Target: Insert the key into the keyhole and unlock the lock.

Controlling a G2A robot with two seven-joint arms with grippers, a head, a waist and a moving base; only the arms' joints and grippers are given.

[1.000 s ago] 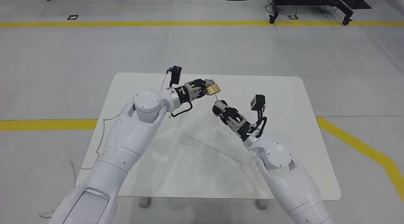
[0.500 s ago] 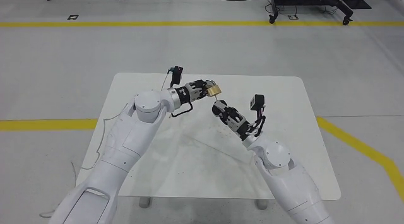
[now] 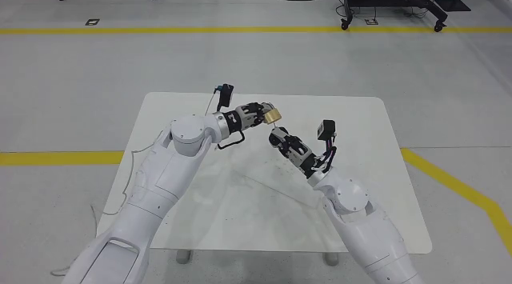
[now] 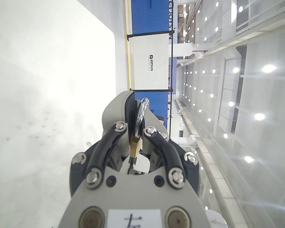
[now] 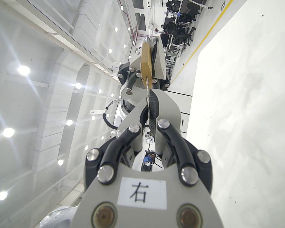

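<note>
Now, over the white table (image 3: 352, 196), left gripper (image 3: 263, 113) clamps the lock (image 3: 273, 114), right gripper (image 3: 277, 133) the key (image 5: 147, 91).

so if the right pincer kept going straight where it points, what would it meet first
The brass padlock in the left pincer, dead ahead; the key in the right pincer seems to touch its keyhole.

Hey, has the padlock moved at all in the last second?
No. The padlock, held in the left claw, sits just as close to the far edge of the table as before.
</note>
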